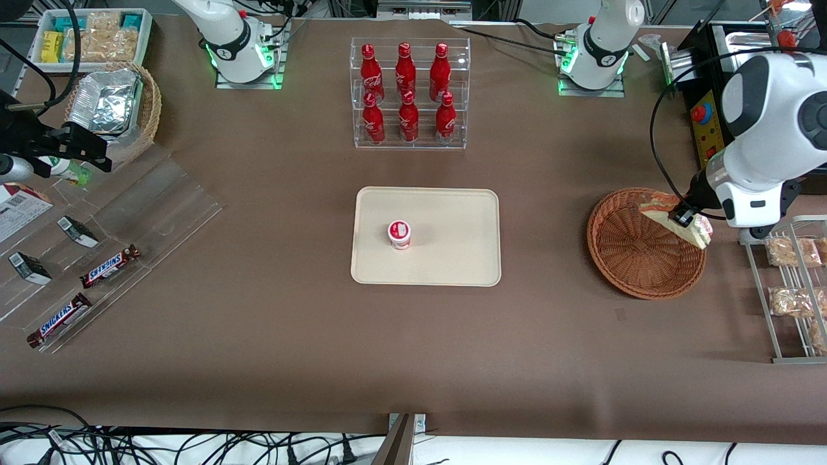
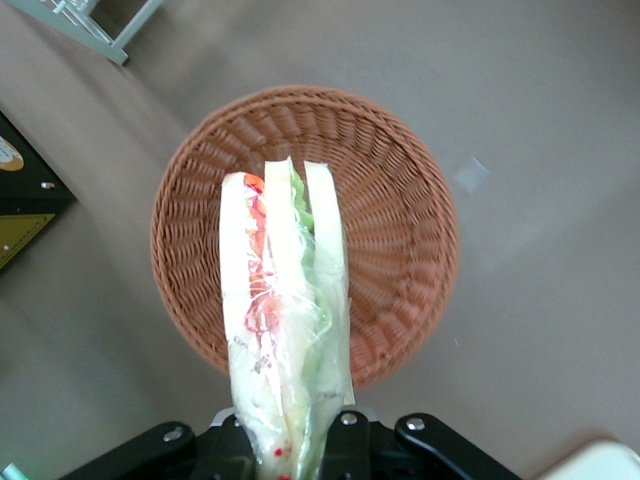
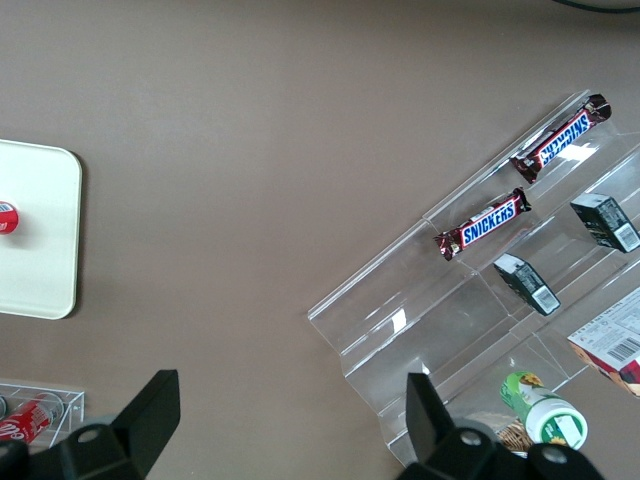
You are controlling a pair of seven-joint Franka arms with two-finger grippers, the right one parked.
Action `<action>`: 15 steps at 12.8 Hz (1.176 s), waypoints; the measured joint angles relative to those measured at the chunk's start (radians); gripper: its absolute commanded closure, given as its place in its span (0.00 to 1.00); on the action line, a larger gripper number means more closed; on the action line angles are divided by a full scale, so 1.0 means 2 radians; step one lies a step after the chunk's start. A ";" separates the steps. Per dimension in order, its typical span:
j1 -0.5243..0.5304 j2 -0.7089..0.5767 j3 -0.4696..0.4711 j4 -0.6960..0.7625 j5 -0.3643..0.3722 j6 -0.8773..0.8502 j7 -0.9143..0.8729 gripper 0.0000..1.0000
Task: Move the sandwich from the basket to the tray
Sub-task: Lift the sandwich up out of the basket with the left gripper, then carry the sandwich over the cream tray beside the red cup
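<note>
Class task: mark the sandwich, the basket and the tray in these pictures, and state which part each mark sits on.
sandwich [image 2: 285, 300], left wrist view: wrapped cut edge, held in the gripper [image 2: 285, 440].
basket [image 1: 636, 255], front view: bare woven floor.
tray [image 1: 452, 226], front view: bare flat surface beside the small cup [image 1: 399, 234].

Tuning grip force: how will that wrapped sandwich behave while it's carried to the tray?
Probably soft: the sandwich is bread layers in loose clear wrap, so a hard squeeze could crush it. The film looks slick and crinkled, so it may slip in the gripper, which holds it above the basket. Likely light, and flat-sided, so unlikely to roll on the tray.
</note>
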 measured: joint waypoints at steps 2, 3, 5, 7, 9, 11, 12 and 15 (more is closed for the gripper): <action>0.000 0.000 -0.002 0.044 -0.023 -0.039 0.030 0.95; 0.000 -0.001 -0.003 0.063 -0.028 -0.058 0.051 0.95; -0.001 -0.001 -0.011 0.096 -0.043 -0.098 0.102 0.95; -0.003 0.000 -0.025 0.111 -0.055 -0.119 0.164 0.95; -0.005 0.001 -0.050 0.116 -0.058 -0.120 0.221 0.95; -0.007 0.003 -0.076 0.118 -0.069 -0.119 0.269 0.94; -0.008 0.004 -0.088 0.118 -0.073 -0.119 0.284 0.94; -0.011 0.013 -0.141 0.118 -0.075 -0.104 0.292 0.94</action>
